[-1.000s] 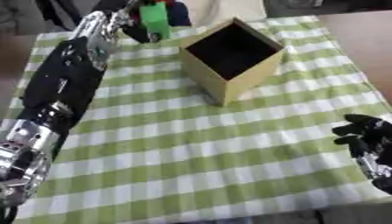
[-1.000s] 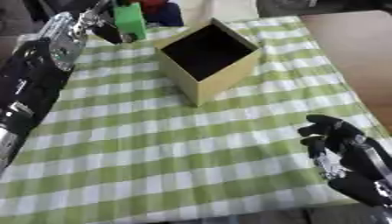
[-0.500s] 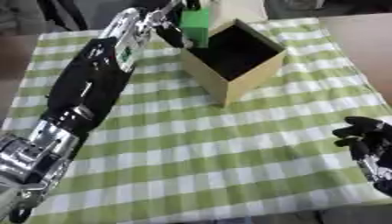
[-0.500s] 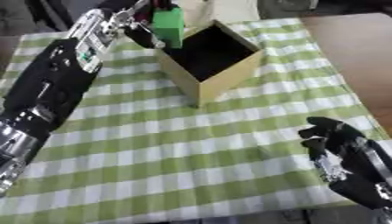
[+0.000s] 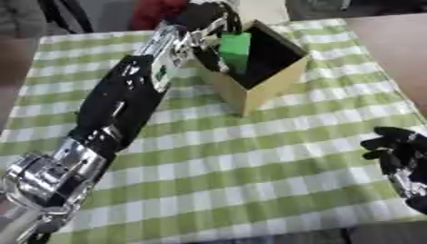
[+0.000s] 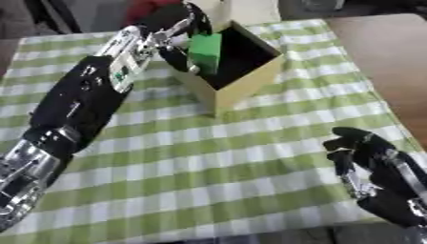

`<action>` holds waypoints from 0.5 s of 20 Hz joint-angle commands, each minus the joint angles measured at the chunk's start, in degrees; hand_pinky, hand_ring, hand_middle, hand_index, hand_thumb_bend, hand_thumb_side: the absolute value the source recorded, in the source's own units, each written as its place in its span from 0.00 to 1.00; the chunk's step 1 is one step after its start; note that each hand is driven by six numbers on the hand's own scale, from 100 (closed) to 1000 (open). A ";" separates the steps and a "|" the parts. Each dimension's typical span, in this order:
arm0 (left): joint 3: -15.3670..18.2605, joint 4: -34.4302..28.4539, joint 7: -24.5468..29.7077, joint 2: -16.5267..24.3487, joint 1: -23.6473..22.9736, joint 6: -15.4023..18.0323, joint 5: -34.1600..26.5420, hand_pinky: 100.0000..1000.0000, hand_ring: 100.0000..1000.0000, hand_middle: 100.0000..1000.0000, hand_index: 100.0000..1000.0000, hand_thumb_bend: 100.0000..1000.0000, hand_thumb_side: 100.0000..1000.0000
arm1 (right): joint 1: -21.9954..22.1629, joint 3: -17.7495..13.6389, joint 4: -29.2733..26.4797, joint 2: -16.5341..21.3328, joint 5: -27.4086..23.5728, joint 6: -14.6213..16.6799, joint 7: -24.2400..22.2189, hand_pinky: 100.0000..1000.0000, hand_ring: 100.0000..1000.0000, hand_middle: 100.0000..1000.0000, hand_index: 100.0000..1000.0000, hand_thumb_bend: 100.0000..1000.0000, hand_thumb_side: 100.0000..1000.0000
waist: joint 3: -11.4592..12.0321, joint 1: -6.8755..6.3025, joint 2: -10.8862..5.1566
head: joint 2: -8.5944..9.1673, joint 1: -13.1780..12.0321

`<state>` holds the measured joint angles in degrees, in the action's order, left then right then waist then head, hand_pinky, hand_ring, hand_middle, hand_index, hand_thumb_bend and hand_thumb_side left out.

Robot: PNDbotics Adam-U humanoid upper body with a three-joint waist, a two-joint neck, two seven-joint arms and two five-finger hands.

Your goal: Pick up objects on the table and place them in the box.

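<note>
left hand (image 5: 204, 21) grasps the green block (image 5: 234, 48) over the open box (image 5: 271, 83).

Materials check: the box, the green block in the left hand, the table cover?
Box: probably cardboard, matte tan, thin straight walls, open top. Green block, held by the left hand over the opening: uniform green, flat faces, maybe plastic or foam; can't tell which. Table cover: looks like fabric, green-and-white check, matte.
</note>
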<state>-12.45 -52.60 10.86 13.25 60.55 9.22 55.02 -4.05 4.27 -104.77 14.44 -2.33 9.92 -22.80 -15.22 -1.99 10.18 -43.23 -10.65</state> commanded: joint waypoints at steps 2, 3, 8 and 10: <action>-0.09 0.01 0.18 -0.02 0.46 0.76 -0.01 0.67 0.62 0.58 0.75 0.74 0.09 | -0.55 -0.13 -0.50 0.47 -0.37 0.09 -0.26 0.67 0.75 0.58 0.82 0.00 0.27 | -0.05 0.23 -0.74 | 0.46 -0.12; 0.00 -0.03 0.19 0.03 0.41 0.87 -0.26 0.68 0.64 0.62 0.76 0.77 0.13 | -0.54 -0.15 -0.50 0.48 -0.37 0.09 -0.24 0.67 0.75 0.58 0.82 0.00 0.27 | -0.04 0.24 -0.74 | 0.48 -0.10; 0.80 -1.29 -0.85 0.87 0.51 0.68 -2.16 0.73 0.72 0.72 0.80 0.85 0.20 | -0.54 -0.21 -0.49 0.49 -0.42 0.11 -0.24 0.67 0.75 0.58 0.82 0.00 0.27 | 0.17 0.27 -0.85 | 0.52 0.07; 1.12 -2.19 -1.45 1.54 0.54 0.30 -3.27 0.72 0.70 0.70 0.80 0.82 0.19 | -0.49 -0.29 -0.50 0.51 -0.43 0.12 -0.20 0.67 0.75 0.58 0.82 0.00 0.27 | 0.30 0.32 -0.90 | 0.52 0.16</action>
<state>-12.02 -53.20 9.95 13.21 59.99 9.62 52.45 -4.06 4.26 -104.75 14.44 -2.41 9.84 -22.89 -14.91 -1.98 10.20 -43.23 -10.54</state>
